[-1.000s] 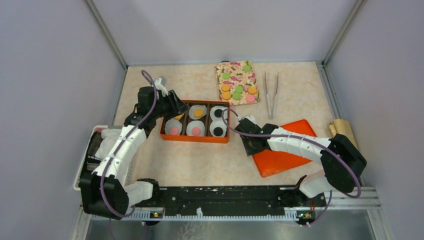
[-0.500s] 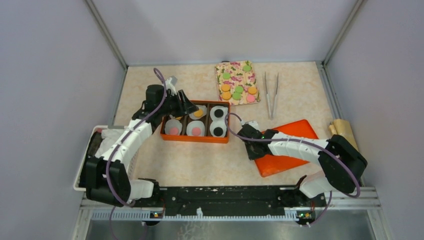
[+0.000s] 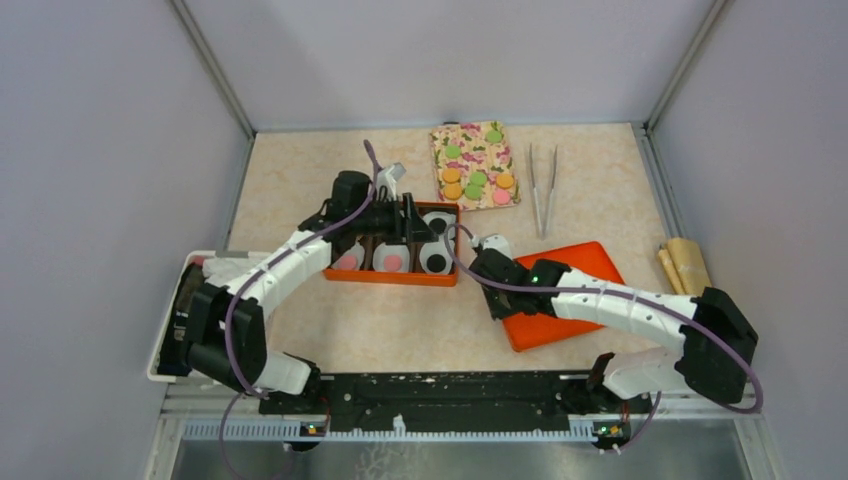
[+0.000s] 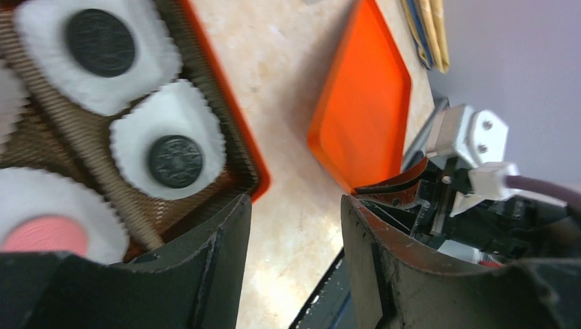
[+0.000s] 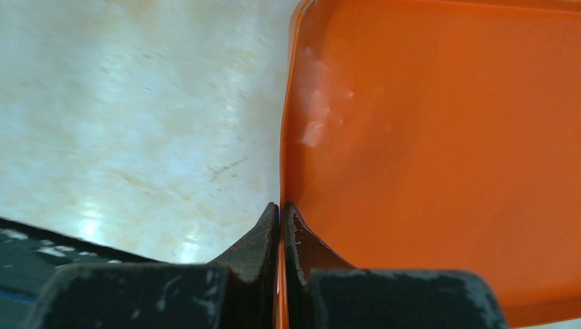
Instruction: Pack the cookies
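Note:
Several cookies in orange, green and pink lie on a floral cloth (image 3: 475,165) at the back. The orange box (image 3: 390,277) holds white paper liners with cookies: pink (image 3: 393,262) and black (image 3: 436,263). In the left wrist view the black cookies (image 4: 175,160) and a pink one (image 4: 44,233) show in their liners. My left gripper (image 3: 413,226) hangs open and empty over the box's right part (image 4: 294,205). My right gripper (image 3: 497,297) is shut on the rim of the flat orange lid (image 3: 560,300), pinching its left edge (image 5: 281,209).
Metal tweezers (image 3: 543,185) lie to the right of the cloth. A white basket (image 3: 190,300) sits at the left table edge. A rolled tan bundle (image 3: 685,262) lies at the right, past the lid. Bare table shows in front of the box.
My left arm has swung right, from the box's left end to over its right part. My right gripper has drawn the orange lid a little left.

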